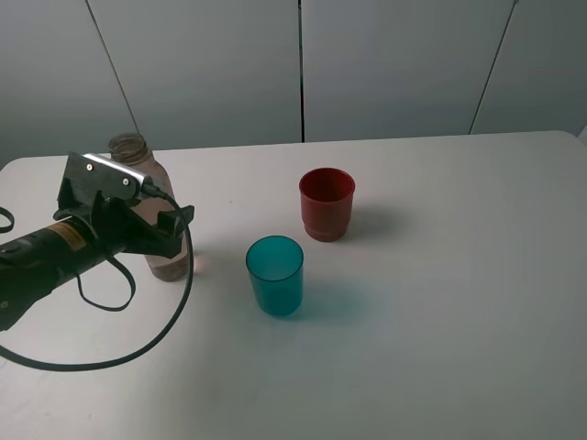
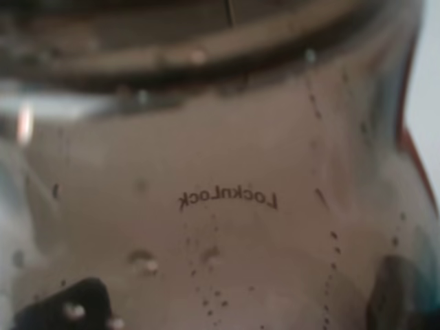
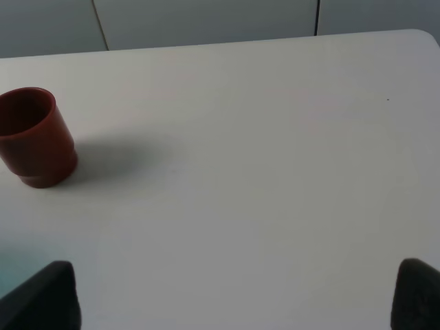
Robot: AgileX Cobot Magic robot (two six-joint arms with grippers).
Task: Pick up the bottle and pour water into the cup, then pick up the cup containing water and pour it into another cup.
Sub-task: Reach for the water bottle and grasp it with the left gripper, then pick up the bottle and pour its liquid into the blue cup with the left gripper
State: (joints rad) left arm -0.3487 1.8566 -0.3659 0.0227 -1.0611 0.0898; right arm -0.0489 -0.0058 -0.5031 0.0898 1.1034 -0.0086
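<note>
Bottle (image 1: 131, 151) stands upright at the table's (image 1: 440, 321) left, long axis vertical, open neck up. Left gripper (image 1: 163, 229) straddles it, jaws wide; contact I cannot tell. Right gripper (image 3: 234, 302) gapes empty. Teal cup (image 1: 274, 275) and red cup (image 1: 326, 203) upright; contents unclear.

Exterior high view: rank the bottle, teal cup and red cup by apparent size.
1. bottle: clearly the tallest, though partly covered.
2. teal cup and red cup: look alike; the teal one sits nearer the camera, so unranked.
</note>
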